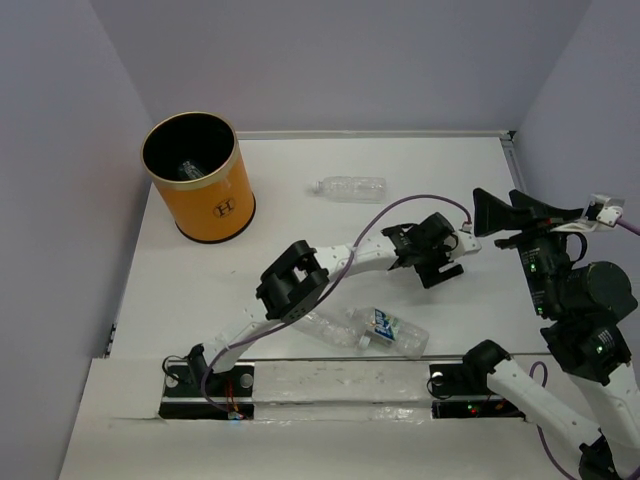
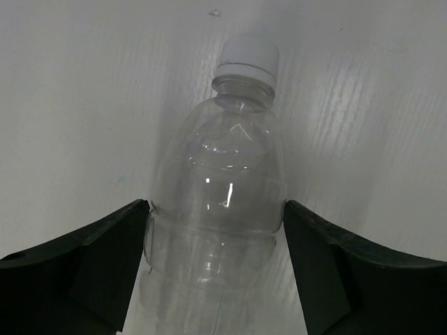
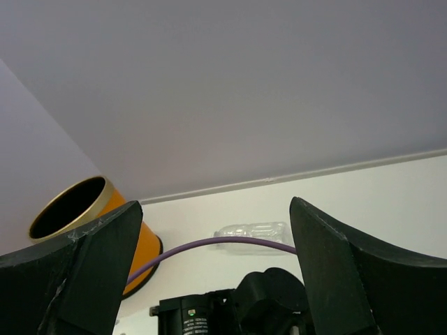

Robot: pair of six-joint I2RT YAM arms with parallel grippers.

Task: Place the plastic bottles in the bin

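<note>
My left gripper (image 2: pixel 216 209) is down at the table, its two black fingers pressed against the sides of a clear plastic bottle (image 2: pixel 223 174) with a white cap that lies on the white tabletop. In the top view this gripper (image 1: pixel 440 260) is right of centre and hides that bottle. A second clear bottle (image 1: pixel 350 187) lies at the back and also shows in the right wrist view (image 3: pixel 255 234). A labelled bottle (image 1: pixel 388 328) and another clear one (image 1: pixel 325 328) lie near the front. The orange bin (image 1: pixel 205 190) stands at the back left, with a bottle inside. My right gripper (image 1: pixel 487 215) is raised, open and empty.
The left arm's purple cable (image 1: pixel 420 200) arcs over the table's middle. Pale walls close in the back and both sides. A raised ledge (image 1: pixel 330 385) runs along the near edge between the arm bases. The bin also shows in the right wrist view (image 3: pixel 84 209).
</note>
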